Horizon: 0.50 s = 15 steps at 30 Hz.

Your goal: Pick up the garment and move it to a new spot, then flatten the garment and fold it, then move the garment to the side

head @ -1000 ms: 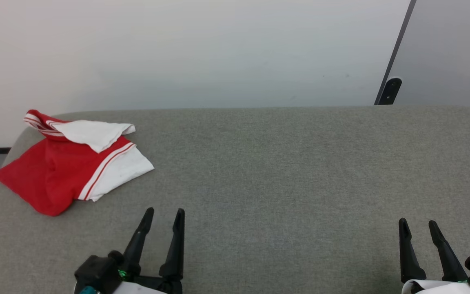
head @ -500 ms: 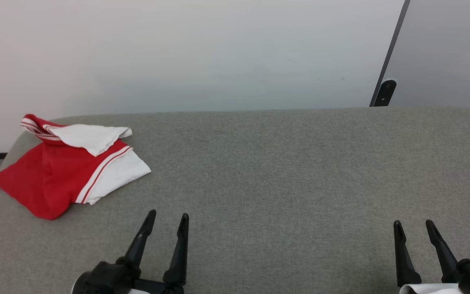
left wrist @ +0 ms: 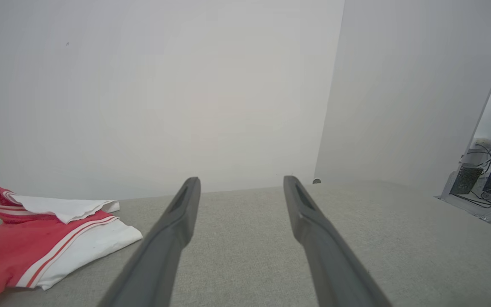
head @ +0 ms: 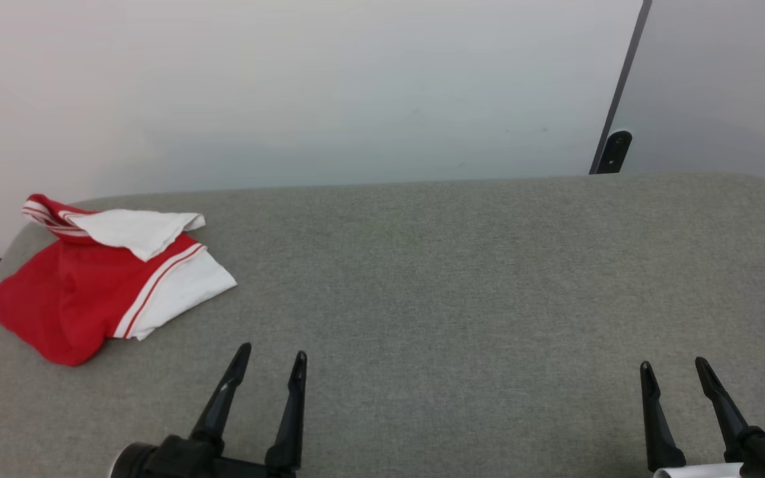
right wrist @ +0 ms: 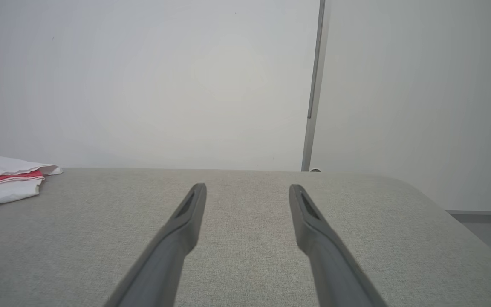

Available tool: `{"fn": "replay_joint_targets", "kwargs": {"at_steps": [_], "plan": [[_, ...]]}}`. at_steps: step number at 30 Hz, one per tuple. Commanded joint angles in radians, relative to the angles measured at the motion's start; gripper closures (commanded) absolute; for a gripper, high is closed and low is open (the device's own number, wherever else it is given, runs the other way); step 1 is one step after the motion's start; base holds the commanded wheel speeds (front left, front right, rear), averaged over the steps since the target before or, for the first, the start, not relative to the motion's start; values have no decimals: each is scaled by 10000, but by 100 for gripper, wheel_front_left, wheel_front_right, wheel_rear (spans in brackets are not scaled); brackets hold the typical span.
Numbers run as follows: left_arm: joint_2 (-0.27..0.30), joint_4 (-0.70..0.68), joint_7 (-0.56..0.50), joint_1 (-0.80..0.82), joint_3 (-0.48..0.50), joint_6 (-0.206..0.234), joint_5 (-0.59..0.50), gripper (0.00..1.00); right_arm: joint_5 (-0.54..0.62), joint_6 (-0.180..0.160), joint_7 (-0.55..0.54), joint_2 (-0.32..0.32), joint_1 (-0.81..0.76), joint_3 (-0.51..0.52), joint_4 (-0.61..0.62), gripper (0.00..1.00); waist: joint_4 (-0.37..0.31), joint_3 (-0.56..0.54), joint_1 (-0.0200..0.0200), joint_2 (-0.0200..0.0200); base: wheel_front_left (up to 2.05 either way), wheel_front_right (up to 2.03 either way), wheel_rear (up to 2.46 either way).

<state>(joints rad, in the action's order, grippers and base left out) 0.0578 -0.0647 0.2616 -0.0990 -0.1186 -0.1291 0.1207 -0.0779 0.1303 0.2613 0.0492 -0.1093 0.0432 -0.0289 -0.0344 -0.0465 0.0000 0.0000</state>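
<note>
Short of the garment (head: 77,299), left end effector (head: 273,350) and right end effector (head: 673,362) gape empty.

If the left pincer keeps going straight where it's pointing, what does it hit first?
Nothing close: the left pincer points across bare grey padding, the garment lying off to its left. Probably the white wall beyond comes first, though depth is unclear.

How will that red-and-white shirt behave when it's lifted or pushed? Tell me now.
The garment is probably floppy: it lies crumpled, one white flap folded over the red body, so it should drape and unfold when lifted. It looks thin and likely light. Pushed, it would probably bunch rather than slide, since the grey fabric surface looks textured.
</note>
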Motion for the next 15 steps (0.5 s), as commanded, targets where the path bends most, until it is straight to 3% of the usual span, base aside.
{"fn": "replay_joint_targets", "kwargs": {"at_steps": [1,15], "plan": [[-6,-37,30,-53,74,-28,-86,0,116,7,58,19,-102,35,39,0,-50,-9,0,0,0,0,0],[161,191,30,40,434,-28,212,0,83,7,56,19,-123,140,-12,0,-176,-23,0,0,0,0,0]]}}
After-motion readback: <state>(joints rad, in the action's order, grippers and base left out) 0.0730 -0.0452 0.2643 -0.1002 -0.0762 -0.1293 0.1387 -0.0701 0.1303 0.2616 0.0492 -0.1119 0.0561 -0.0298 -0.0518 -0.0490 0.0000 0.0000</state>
